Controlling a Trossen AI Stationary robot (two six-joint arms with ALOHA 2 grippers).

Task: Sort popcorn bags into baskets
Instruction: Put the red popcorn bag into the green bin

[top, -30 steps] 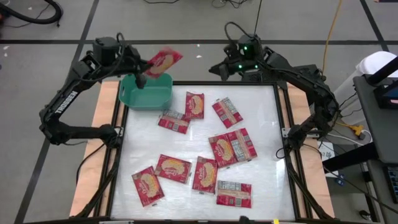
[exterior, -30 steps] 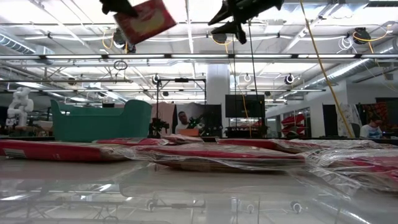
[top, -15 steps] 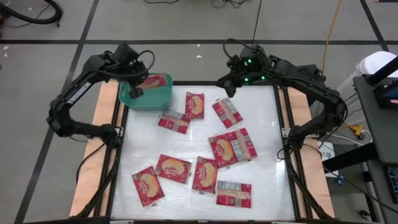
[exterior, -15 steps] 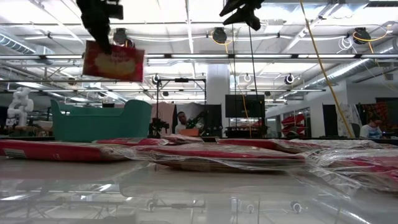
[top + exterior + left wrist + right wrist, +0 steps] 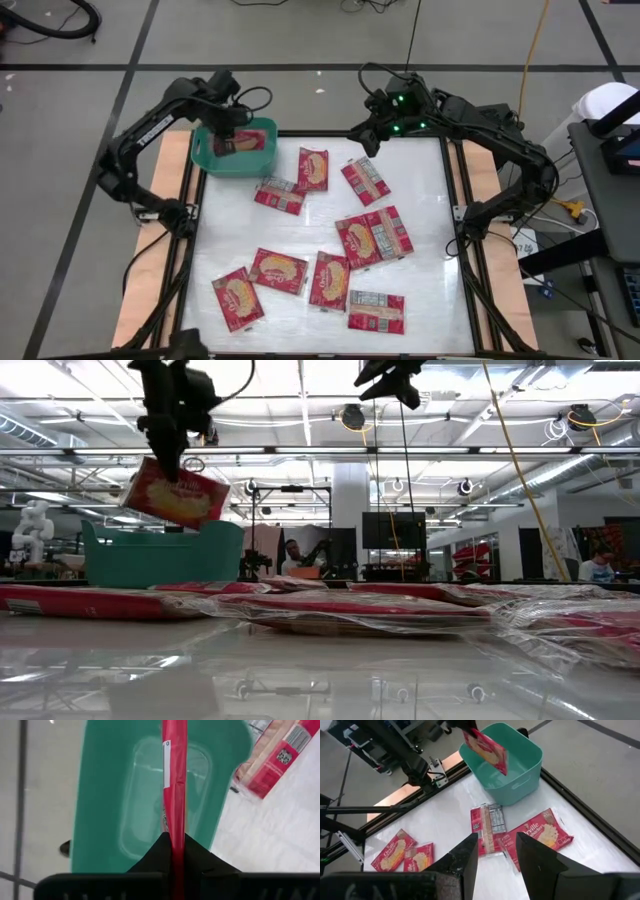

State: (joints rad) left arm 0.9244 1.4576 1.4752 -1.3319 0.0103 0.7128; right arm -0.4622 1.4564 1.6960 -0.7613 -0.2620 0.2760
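Observation:
My left gripper (image 5: 228,133) is shut on one red popcorn bag (image 5: 244,143) over the teal basket (image 5: 205,160) at the table's far left corner. In the low view that bag (image 5: 175,493) hangs tilted under the gripper (image 5: 170,448), with its lower edge near the basket's rim (image 5: 160,532). The left wrist view shows the bag (image 5: 175,795) edge-on above the basket's floor (image 5: 145,795). My right gripper (image 5: 495,857) is open and holds nothing. It hovers high over the table's far edge (image 5: 362,133). Several more bags (image 5: 373,237) lie flat on the table. My left gripper pinches the bag's upper edge (image 5: 174,837) between its two fingers, coming from above and pointing down. The bag hangs below the fingers, tilted, lifted clear over the inside of the basket (image 5: 520,765).
Loose bags lie near the basket (image 5: 279,194) (image 5: 312,168), at mid-table (image 5: 365,180) and along the near side (image 5: 278,270) (image 5: 237,297) (image 5: 376,311). The white tabletop (image 5: 420,290) has bare room at its right and left margins. Metal frame rails edge the table.
My left gripper has swung from high beyond the basket's far side to over the basket and come down. It has tipped to point downward. The bag, first held high and nearly flat, now hangs on edge just above the basket. My right arm shifted slightly.

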